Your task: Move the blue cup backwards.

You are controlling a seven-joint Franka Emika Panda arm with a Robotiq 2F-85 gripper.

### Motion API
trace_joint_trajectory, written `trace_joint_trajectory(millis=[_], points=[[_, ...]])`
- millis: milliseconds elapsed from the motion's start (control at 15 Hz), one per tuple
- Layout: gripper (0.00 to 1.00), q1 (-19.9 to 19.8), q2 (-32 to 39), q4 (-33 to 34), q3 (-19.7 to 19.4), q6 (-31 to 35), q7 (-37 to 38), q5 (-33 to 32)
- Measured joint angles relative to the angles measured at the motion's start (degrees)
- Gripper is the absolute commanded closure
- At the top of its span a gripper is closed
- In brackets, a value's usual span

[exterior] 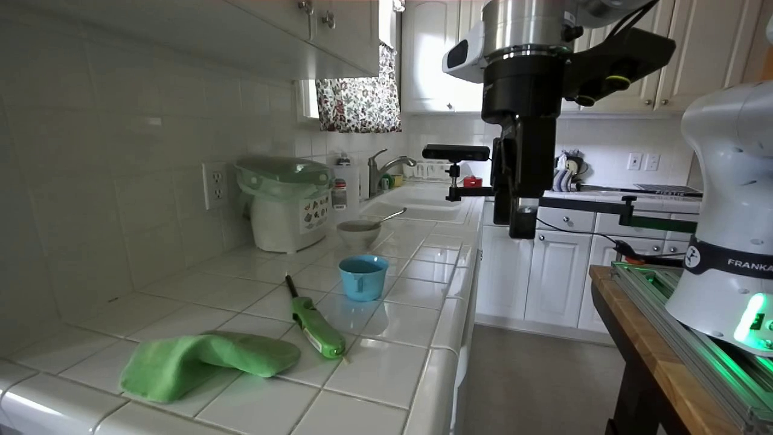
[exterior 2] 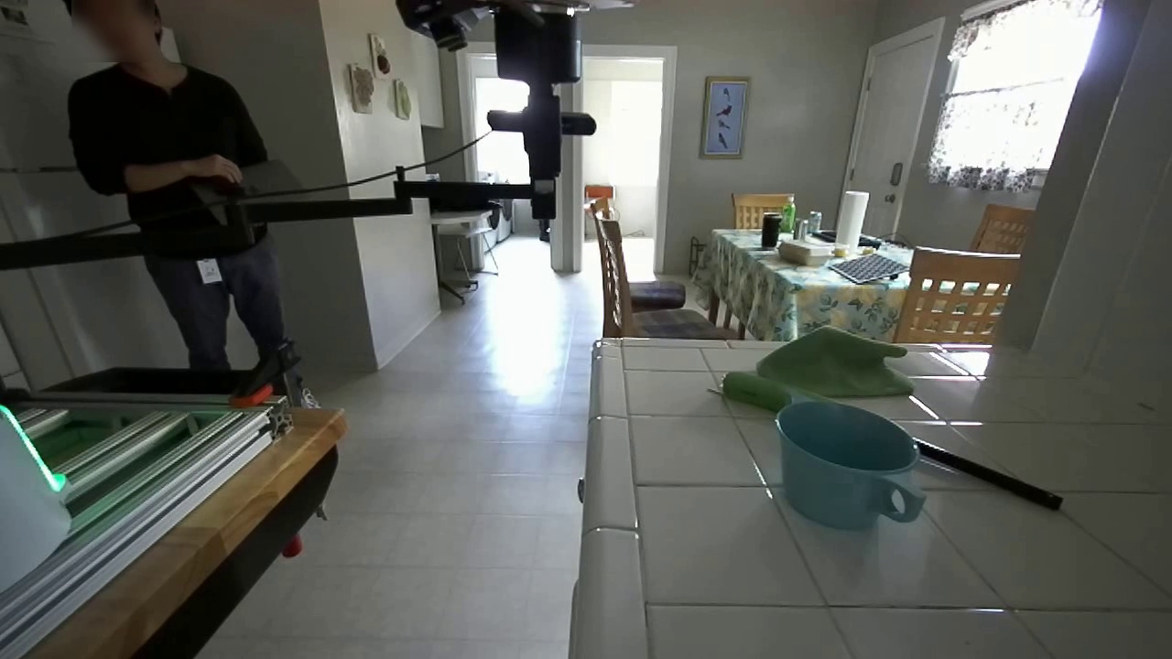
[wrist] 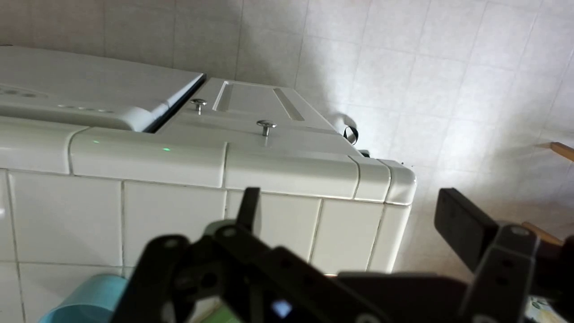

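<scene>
The blue cup (exterior: 363,283) stands upright on the white tiled counter (exterior: 386,362), near its front edge. It also stands there in an exterior view (exterior 2: 829,471), its handle pointing to the lower right. In the wrist view, part of the cup (wrist: 89,298) shows at the lower left, cut off by the frame and partly covered by a finger. My gripper (wrist: 347,202) is open, its fingers wide apart with nothing between them. In both exterior views the gripper (exterior: 514,220) (exterior 2: 543,203) hangs well above counter height, off the counter's front edge and apart from the cup.
A green lighter (exterior: 319,329) with a black tip lies close beside the cup. A green cloth (exterior: 205,362) lies near the counter's end. A bowl (exterior: 357,234) with a spoon, a white appliance (exterior: 290,211) and a sink (exterior: 423,205) stand behind. A person (exterior 2: 174,174) stands across the room.
</scene>
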Motion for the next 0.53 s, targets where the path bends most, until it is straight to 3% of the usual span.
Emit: trace_joint_trajectory(millis=[267, 533], points=[[0.00, 0.0, 0.0, 0.0, 0.0, 0.3, 0.1, 0.0], [0.00, 1.2, 2.5, 1.1, 1.4, 4.8, 0.4, -0.8]])
